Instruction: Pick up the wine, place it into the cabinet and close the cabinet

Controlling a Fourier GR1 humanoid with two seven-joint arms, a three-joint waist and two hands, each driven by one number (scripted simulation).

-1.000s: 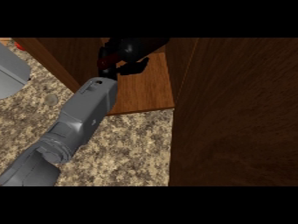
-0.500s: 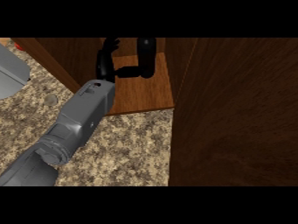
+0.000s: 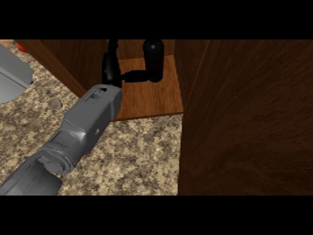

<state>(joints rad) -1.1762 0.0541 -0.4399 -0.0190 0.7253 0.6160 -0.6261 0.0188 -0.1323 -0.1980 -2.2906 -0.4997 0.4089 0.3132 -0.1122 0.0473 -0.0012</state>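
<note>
Black hand (image 3: 135,69) — fingers straight, spread — inside the wood-grained cabinet (image 3: 254,119); speckled counter (image 3: 131,151) below.

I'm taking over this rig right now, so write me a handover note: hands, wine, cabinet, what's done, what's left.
Left hand: open, fingers straight, inside the brown wooden cabinet above its floor, holding nothing visible.
Right hand: not in view.
Wine: visible; it stands inside, just right of the hand.
Dark wooden cabinet door: open, at the right.
Left to do: withdraw the hand, close the door.
</note>
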